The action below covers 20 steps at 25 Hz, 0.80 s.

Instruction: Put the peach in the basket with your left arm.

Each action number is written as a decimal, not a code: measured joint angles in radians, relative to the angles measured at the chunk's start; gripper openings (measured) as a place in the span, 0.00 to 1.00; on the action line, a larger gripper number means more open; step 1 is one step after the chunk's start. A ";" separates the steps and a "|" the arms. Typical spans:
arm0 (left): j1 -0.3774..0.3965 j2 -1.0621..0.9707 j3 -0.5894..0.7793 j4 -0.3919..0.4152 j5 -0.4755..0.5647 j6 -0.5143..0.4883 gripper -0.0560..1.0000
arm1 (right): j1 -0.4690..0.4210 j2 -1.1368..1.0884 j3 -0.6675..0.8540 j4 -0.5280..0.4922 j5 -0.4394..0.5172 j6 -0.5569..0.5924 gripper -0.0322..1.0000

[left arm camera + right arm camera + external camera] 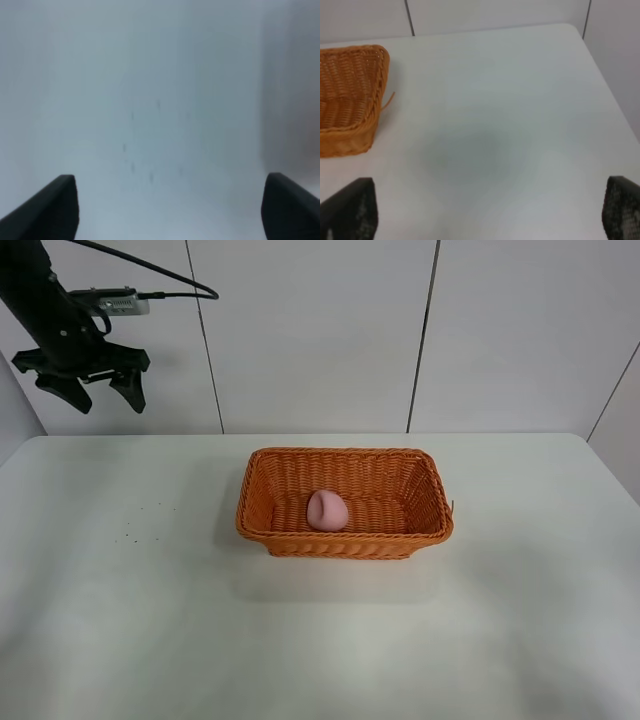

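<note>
The pale-pink peach (327, 510) lies inside the orange wicker basket (262, 523) at the middle of the white table. My left gripper (100, 393) hangs high at the far left of the exterior view, well away from the basket, open and empty. In the left wrist view its two dark fingertips (50, 207) stand wide apart over blurred white table. The basket's corner (350, 100) shows in the right wrist view. My right gripper (485, 212) is open and empty, its fingertips (350, 210) far apart beside the basket's end.
The white table (120, 620) has a few small dark specks (140, 520) left of the basket. A white panelled wall (320, 330) stands behind. The table's right edge (615, 100) shows in the right wrist view.
</note>
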 joint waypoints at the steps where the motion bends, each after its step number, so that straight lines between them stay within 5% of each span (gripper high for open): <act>1: 0.000 -0.052 0.057 -0.002 0.000 0.000 0.86 | 0.000 0.000 0.000 0.000 0.000 0.000 0.70; 13: 0.000 -0.820 0.887 -0.001 -0.001 0.000 0.86 | 0.000 0.000 0.000 0.000 0.000 0.000 0.70; 20: 0.000 -1.228 1.308 0.085 -0.043 0.000 0.86 | 0.000 0.000 0.000 0.000 0.000 0.000 0.70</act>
